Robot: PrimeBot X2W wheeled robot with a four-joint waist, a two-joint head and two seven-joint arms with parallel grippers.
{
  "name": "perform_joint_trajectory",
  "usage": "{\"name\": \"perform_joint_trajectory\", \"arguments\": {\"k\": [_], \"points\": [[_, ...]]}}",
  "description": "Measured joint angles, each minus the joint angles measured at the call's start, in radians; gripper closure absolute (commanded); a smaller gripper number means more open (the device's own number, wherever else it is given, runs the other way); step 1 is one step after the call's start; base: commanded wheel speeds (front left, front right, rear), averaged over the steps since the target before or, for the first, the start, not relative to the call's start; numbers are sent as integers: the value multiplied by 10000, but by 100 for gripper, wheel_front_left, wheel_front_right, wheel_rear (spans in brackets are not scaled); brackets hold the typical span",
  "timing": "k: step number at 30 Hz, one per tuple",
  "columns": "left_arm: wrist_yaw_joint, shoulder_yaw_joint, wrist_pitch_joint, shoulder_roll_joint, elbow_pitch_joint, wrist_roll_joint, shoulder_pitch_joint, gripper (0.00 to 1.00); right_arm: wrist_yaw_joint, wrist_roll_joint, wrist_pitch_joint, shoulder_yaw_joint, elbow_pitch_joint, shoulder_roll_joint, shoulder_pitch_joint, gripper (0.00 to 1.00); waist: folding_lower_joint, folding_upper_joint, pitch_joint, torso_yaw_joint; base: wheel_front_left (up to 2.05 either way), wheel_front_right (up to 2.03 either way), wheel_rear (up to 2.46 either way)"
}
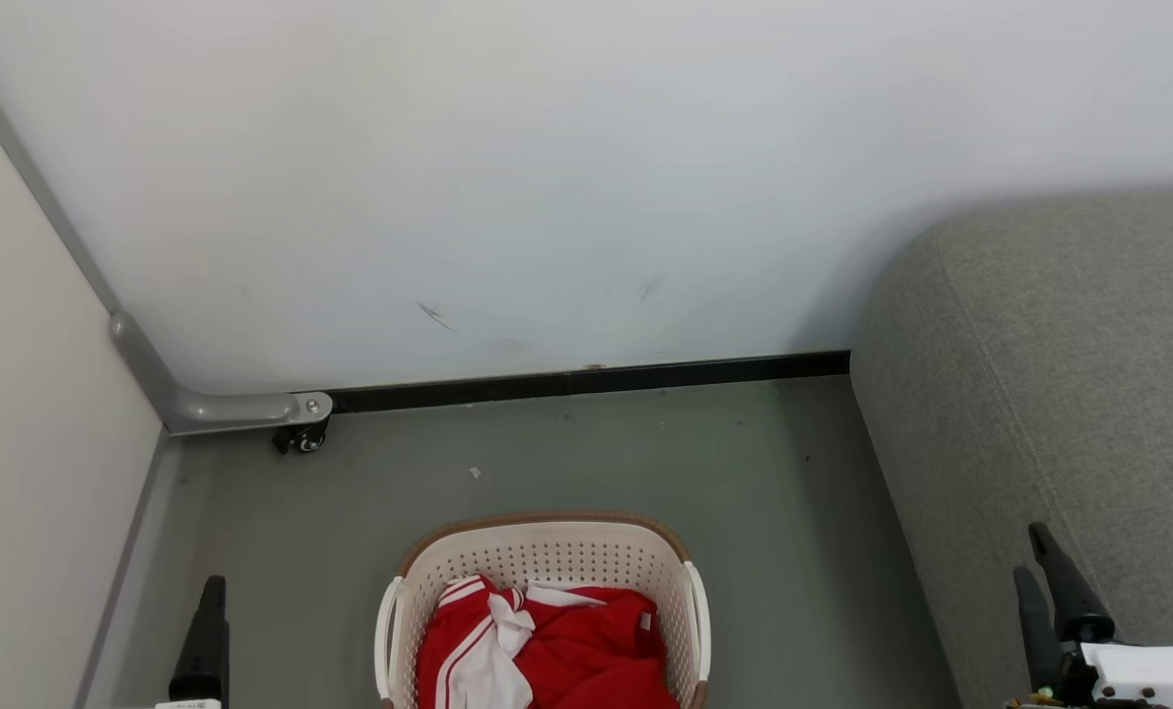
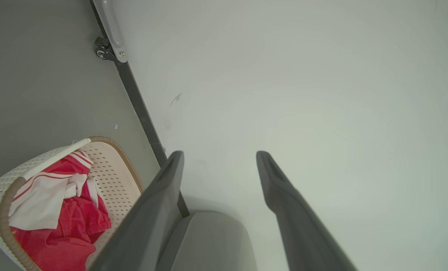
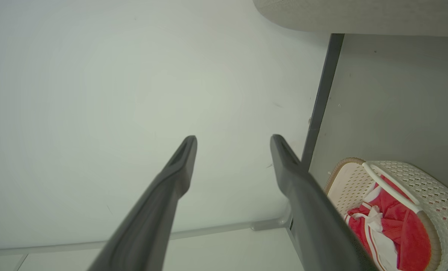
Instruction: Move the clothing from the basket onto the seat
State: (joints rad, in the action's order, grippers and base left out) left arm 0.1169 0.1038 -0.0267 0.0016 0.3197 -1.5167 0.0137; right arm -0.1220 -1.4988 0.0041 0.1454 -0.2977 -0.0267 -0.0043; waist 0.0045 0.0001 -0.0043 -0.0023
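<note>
The cream perforated basket with a brown rim stands on the floor at the bottom centre. Red clothing with white stripes and panels lies crumpled inside it. The grey woven seat fills the right side. My left gripper hangs to the left of the basket, and in its wrist view its fingers stand open and empty, with the basket and clothing beside them. My right gripper is over the seat's edge. It is open with nothing in it, the basket to its side.
A white wall with a black baseboard closes the far side. A pale partition with a grey metal frame and a caster stands at the left. Grey floor lies between basket, wall and seat.
</note>
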Motion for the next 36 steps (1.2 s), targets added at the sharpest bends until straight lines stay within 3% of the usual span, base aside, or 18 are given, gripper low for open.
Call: {"name": "perform_joint_trajectory", "arguments": {"k": [11,18,24,36], "points": [[0,349,387,8,-380,788,155,0,0,1028,-366,48,395,0,-6,0,97,0,-354,13,0,0,0],[0,451,646,23,-780,1647,177,0,0,2084,-583,46,786,-6,-5,0,128,0,-634,31,0,0,0],[2,543,874,54,-1315,3158,163,0,-2,3108,-780,36,1016,-8,20,0,125,0,-845,57,0,0,0],[-67,671,1321,88,-2098,5407,-183,0,-6,5170,-1197,-102,1616,-13,267,0,25,0,-1049,103,0,0,0]]}}
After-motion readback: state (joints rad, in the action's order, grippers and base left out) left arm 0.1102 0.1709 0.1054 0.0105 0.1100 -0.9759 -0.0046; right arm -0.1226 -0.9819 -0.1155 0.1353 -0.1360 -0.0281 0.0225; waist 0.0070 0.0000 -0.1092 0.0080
